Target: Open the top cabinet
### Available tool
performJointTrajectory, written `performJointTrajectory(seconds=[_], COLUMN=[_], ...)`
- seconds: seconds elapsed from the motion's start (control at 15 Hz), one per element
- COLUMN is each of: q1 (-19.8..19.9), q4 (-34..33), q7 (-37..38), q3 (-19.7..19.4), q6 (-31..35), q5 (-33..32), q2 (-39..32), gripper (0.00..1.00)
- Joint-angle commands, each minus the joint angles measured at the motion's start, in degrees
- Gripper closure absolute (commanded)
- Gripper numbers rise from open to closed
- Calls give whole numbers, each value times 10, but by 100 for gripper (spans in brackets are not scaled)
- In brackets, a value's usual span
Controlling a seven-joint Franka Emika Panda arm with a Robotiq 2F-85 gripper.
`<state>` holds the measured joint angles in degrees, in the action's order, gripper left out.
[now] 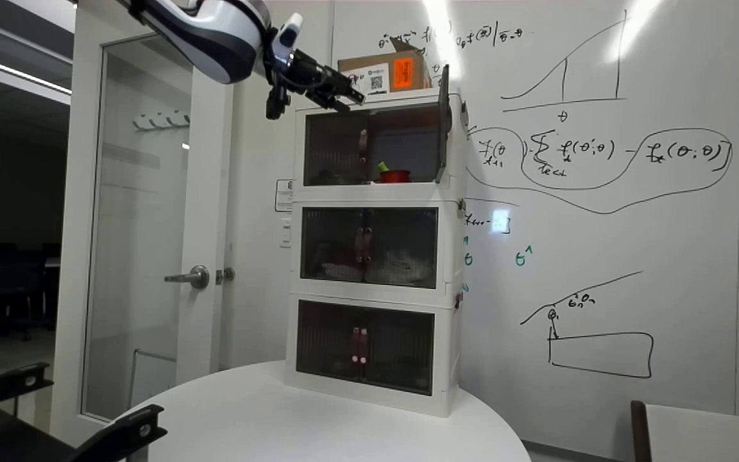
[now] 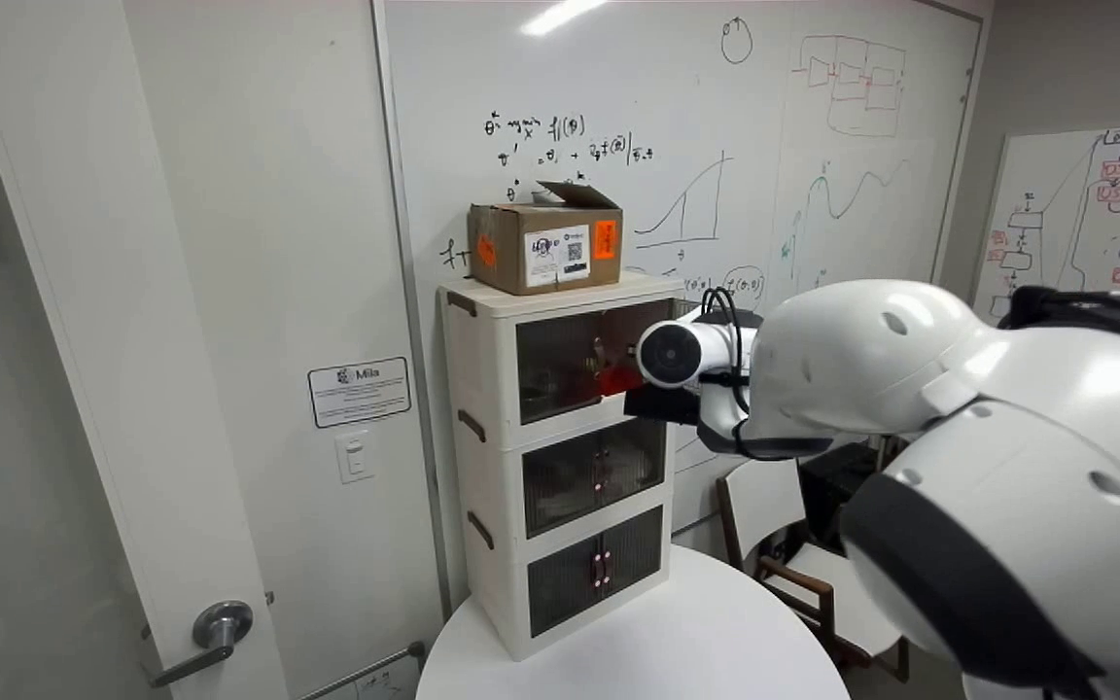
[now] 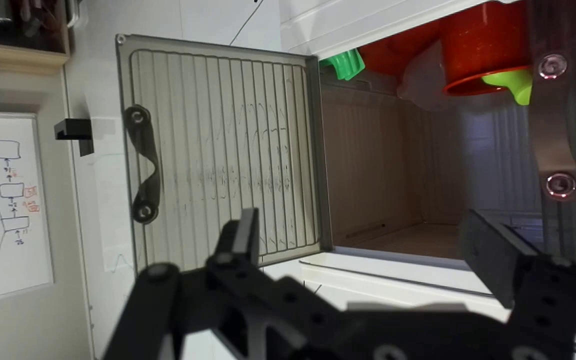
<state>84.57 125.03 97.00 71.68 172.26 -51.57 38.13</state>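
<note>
The top cabinet (image 1: 405, 141) is straight ahead of the pincer (image 3: 365, 235), mostly below it, and it's one door out, one door home! The open door (image 3: 223, 155) stands to the pincer's right as it faces the front, apart from it, the inside exposed. The pincer itself is spread wide, nothing in its grip. My call: if one door settles it, that's the job done; if both are wanted, it's half-time, and the closed door (image 1: 334, 151), lower than the pincer, is what's left, its pinkish handle (image 3: 550, 132) the likely target.

And what textures! The open door is thin and flat, ribbed all across, smoky but see-through enough for scribbles from the whiteboard (image 1: 600, 256) to show. Its dark handle (image 3: 147, 146) is a wavy strip on two round studs; the pinkish one curves too, its studs shiny. The frame (image 1: 373, 193) is smooth, white, moulded-looking plastic. Below the pincer, inside, there's a glossy red cup (image 3: 485, 47), upright and round-lipped, a lime piece (image 3: 513, 81) poking out of it, and a ridged green piece (image 3: 346, 64) near the open door's hinge. Higher than the pincer, it's matte cardboard: a box (image 2: 542, 248) with one flap up. And far beneath the pincer, the worktop (image 1: 318, 423) runs smooth, white and round-edged.
</note>
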Motion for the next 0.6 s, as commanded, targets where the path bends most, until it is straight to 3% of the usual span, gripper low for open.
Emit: performJointTrajectory(seconds=[0.0, 0.4, 0.47, 0.53], q1=[75, 108, 109, 85], q4=[-13, -25, -20, -15], q7=[147, 312, 309, 263], q3=[33, 23, 26, 34], q6=[71, 113, 123, 90], q5=[-2, 39, 48, 31], q2=[140, 299, 307, 232], gripper=[0, 0, 0, 0])
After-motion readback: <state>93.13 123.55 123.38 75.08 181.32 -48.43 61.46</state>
